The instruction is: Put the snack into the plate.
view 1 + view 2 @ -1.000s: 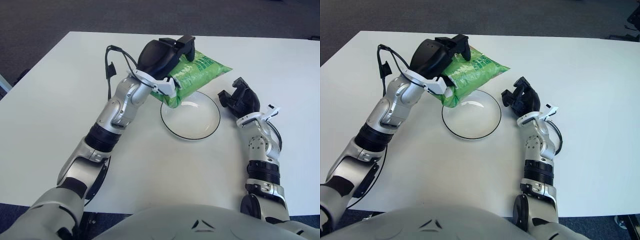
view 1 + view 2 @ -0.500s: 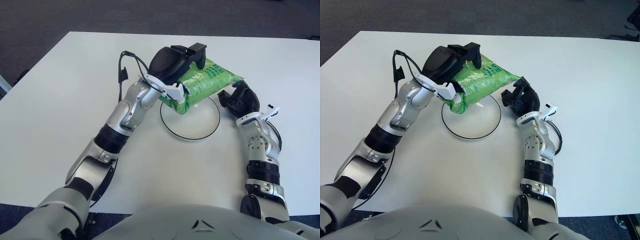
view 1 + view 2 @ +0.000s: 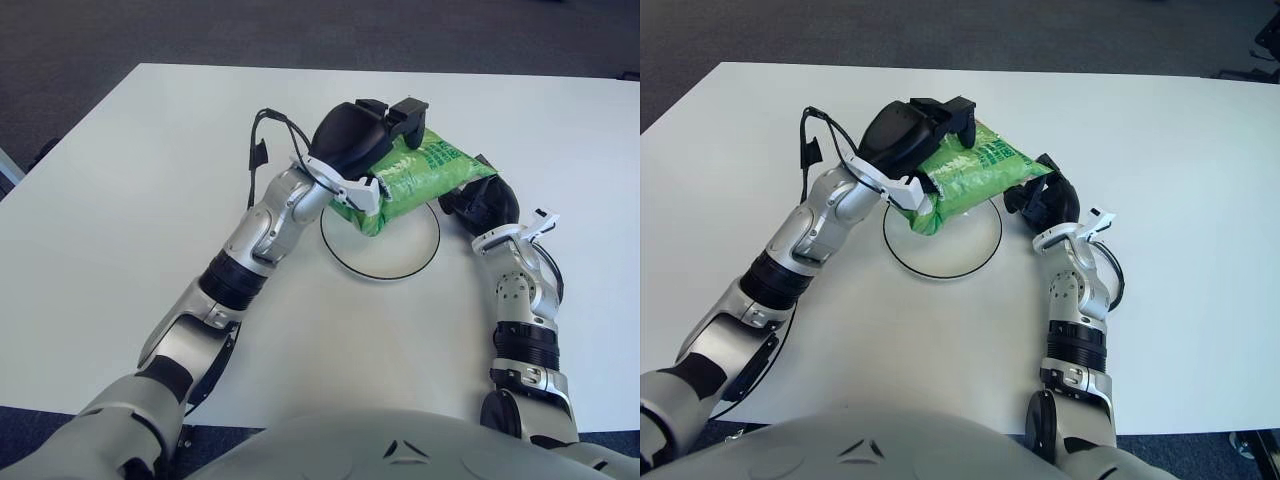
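White tabletop (image 3: pixel 120 200) fills most of the frame. The left hand (image 3: pixel 365 130), centre-top, has its fingers wrapped round the green snack bag (image 3: pixel 420 175), holding it over the plate's (image 3: pixel 380 272) upper half. Right hand (image 3: pixel 482 200) is just right of the plate; can't tell how its fingers are.

Left hand (image 3: pixel 372 130) reaches forward, fingers clamped; right hand (image 3: pixel 483 200) hangs beside it.

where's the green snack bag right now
The green snack bag is near the table's middle, gripped by the left hand above the far edge of the plate, its right end beside the right hand.
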You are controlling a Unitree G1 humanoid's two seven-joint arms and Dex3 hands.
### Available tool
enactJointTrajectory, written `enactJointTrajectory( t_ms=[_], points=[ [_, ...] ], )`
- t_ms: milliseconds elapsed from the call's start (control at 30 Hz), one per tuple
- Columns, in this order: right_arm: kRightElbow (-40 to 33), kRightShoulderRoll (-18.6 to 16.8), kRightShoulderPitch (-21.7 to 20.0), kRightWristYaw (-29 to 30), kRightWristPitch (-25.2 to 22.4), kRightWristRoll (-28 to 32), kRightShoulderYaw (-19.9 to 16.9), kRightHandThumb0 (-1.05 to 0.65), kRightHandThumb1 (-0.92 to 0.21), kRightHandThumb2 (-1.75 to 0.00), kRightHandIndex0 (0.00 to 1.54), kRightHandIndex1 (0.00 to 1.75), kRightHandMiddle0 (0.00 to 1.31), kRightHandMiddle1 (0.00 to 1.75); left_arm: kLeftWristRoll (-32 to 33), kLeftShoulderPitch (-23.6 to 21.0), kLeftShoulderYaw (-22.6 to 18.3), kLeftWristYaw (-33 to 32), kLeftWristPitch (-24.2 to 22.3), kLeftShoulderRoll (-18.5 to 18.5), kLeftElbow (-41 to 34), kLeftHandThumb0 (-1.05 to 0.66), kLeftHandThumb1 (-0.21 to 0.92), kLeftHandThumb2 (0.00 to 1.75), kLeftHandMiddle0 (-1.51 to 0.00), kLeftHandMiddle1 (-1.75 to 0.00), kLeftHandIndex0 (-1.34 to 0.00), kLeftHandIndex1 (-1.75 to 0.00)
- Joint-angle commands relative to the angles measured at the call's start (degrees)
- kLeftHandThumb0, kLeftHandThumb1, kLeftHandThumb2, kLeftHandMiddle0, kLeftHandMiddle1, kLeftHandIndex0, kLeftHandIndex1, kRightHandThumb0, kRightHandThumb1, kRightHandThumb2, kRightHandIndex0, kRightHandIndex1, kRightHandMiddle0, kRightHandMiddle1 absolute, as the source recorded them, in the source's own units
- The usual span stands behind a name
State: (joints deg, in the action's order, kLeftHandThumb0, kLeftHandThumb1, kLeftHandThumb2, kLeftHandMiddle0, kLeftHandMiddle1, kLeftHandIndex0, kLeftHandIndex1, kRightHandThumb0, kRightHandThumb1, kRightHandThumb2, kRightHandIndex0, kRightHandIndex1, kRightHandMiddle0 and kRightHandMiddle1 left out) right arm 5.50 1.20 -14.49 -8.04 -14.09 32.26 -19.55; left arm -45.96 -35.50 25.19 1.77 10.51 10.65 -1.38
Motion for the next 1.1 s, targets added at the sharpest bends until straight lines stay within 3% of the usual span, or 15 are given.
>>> enactJointTrajectory(
  t_ms=[0,233,1067],
  points=[
    [1.8,-1.3,3.2,1.2,-1.1,-0.3,0.0,-0.51,-0.24,-1.42,1.27,1.75,0.68,1.75,0.0,-0.3,0.7,1.1,0.5,0.3,1.0,0.00,-0.07,1.75,-0.89,-1.73,-0.68,-1.75],
    [1.7,-1.4,3.3,1.3,-1.1,-0.2,0.1,-0.51,-0.24,-1.41,1.28,1.75,0.68,1.75,1.4,0.5,2.3,3.7,3.0,1.4,3.8,0.00,-0.07,1.75,-0.89,-1.73,-0.68,-1.75],
    [1.0,-1.7,3.2,2.3,-1.5,0.3,-0.1,-0.51,-0.23,-1.43,1.25,1.75,0.69,1.75,3.2,0.6,3.6,9.8,5.7,4.1,4.8,0.00,-0.06,1.75,-0.88,-1.75,-0.68,-1.75]
  ],
)
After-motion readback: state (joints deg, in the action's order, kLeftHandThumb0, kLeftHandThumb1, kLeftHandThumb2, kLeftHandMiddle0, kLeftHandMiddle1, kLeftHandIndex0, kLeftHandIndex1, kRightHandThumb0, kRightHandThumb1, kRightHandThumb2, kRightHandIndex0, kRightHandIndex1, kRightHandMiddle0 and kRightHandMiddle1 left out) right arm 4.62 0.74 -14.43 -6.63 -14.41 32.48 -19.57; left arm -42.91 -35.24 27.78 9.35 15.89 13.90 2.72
